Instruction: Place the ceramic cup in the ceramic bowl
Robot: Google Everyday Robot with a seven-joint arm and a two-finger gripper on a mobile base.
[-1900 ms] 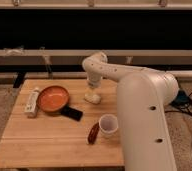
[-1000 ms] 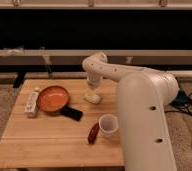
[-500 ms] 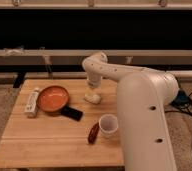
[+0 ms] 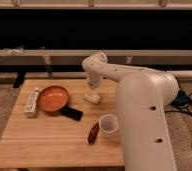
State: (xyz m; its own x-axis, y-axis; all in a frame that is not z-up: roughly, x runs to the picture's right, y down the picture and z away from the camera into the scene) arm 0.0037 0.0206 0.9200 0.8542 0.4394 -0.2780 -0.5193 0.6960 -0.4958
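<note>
While claw (image 4: 93, 90) over table (image 4: 49, 136): one cup (image 4: 108, 125), one bowl (image 4: 52, 98).

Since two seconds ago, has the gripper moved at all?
No. The gripper hangs just above the off-white lump, right of the ceramic bowl, with the same gap to the bowl's rim as in the earlier pictures.

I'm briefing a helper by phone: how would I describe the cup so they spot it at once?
On the wooden table, look near the front edge, beside the robot's big white arm. The cup stands there, small, white and round, a dark red thing right next to it. The orange bowl is wider and flatter; the gripper hangs farther back, mid-table.
</note>
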